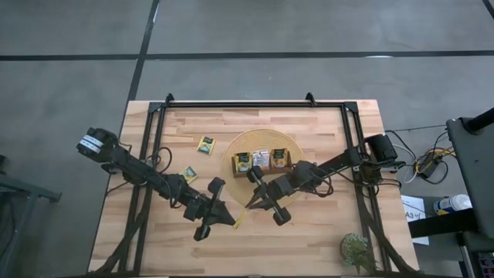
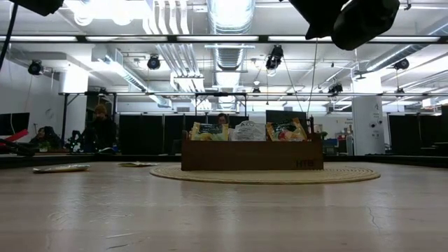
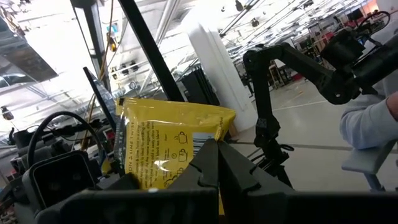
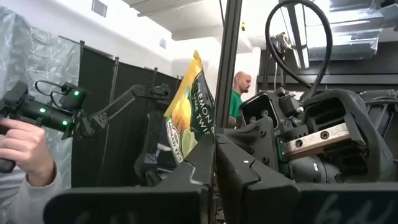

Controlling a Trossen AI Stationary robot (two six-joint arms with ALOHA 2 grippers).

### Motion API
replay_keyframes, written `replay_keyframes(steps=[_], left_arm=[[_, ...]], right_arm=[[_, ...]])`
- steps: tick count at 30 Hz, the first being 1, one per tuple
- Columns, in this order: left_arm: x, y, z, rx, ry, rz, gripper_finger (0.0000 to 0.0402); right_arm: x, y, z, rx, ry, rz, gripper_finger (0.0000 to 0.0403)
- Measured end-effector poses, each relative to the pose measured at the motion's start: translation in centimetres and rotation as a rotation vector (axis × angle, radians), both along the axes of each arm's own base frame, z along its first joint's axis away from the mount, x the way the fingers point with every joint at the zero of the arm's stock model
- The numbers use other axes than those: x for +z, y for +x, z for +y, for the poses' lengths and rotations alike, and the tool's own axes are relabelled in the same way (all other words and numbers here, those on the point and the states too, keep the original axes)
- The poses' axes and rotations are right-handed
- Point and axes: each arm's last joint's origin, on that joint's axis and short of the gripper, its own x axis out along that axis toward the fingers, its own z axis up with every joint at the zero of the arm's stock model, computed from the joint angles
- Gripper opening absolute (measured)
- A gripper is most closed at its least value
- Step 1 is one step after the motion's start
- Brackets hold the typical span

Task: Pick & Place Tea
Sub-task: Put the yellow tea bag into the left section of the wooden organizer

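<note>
Bright ceiling lamps (image 2: 231, 14) at twelve o'clock glare in the low view; the near tabletop (image 2: 210, 217) is blurred, shadows faint.

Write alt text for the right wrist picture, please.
A yellow tea packet stands pinched between the right gripper's shut dark fingers, with the other arm's gripper close beside it. A person's hand holds a black device in the background.

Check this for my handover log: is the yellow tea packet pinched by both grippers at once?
Yes: the yellow tea packet sits clamped in the left gripper, and the right gripper pinches it too.
</note>
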Motion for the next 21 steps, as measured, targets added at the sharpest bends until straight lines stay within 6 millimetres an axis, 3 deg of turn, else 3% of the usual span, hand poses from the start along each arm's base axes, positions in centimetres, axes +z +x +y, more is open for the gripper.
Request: replay_keyframes(steps=[17, 21], left_arm=[[-0.23, 0.18, 0.19, 0.092, -0.028, 0.042, 0.0000], [-0.30, 0.21, 0.20, 0.090, -0.022, 0.047, 0.0020]], right_arm=[[-0.08, 0.06, -0.09, 0.002, 0.019, 0.024, 0.0008], [-0.12, 0.09, -0.17, 0.014, 0.036, 0.041, 0.0008]])
